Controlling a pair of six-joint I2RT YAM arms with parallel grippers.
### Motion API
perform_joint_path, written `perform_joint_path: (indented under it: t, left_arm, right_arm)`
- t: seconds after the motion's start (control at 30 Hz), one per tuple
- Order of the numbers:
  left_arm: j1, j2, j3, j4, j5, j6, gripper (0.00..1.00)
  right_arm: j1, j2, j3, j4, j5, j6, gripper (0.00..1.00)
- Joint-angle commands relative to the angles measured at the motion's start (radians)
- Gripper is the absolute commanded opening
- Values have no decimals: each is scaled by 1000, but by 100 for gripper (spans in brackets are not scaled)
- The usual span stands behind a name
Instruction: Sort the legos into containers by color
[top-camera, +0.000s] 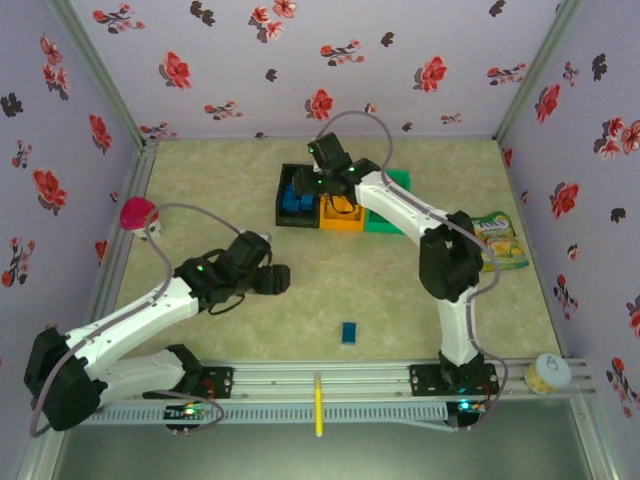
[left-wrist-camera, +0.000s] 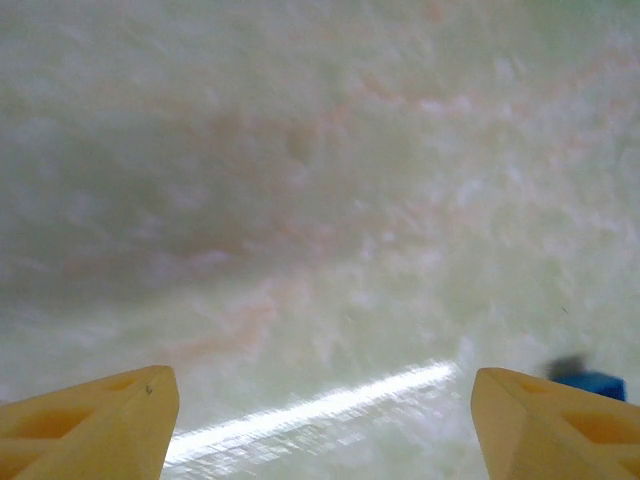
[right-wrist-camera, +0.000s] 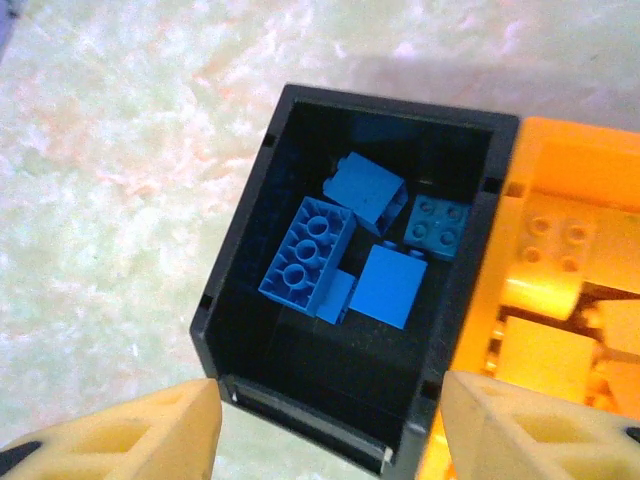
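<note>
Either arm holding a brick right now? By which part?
Nothing is held. The left gripper is open over the table; the right gripper is open above the black bin, with nothing between its fingers.

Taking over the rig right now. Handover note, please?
Left tool: open, empty, over bare table.
Right tool: open, empty, above the black bin.
Black bin holds blue legos. The orange bin holds orange-yellow legos. The green bin has its contents hidden from view.
Done: the binned bricks that can be seen match by color.
Left: one loose blue lego on the table near the front, likely for the black bin.
</note>
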Motion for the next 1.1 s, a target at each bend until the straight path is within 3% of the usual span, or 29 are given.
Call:
perform_joint_path:
  t: [0.0,0.2,0.47,0.73,0.97,1.07]
  left_arm:
    - [-94,57,4,15,13,-153,78]
    - [-268,233,77,27,20,-237,78]
    - [-388,516,252,109,109,-245,81]
    - [-426,702,428,-16,137,-227,79]
    - [-429,747,473,-76,130,-228,77]
    - [-428,768,490,-91,130,-224,70]
  right_arm:
    - [-14,-113,-127,61,-6,34,61]
    - [-38,-272,-323,103,21,52,62]
    - [-72,-400,-448,126,42,51,64]
    - [-105,-471,-519,139,39,53,64]
    - [-122,-505,-553,152,35,53,64]
    - [-126,-510,-560,160,29,55,64]
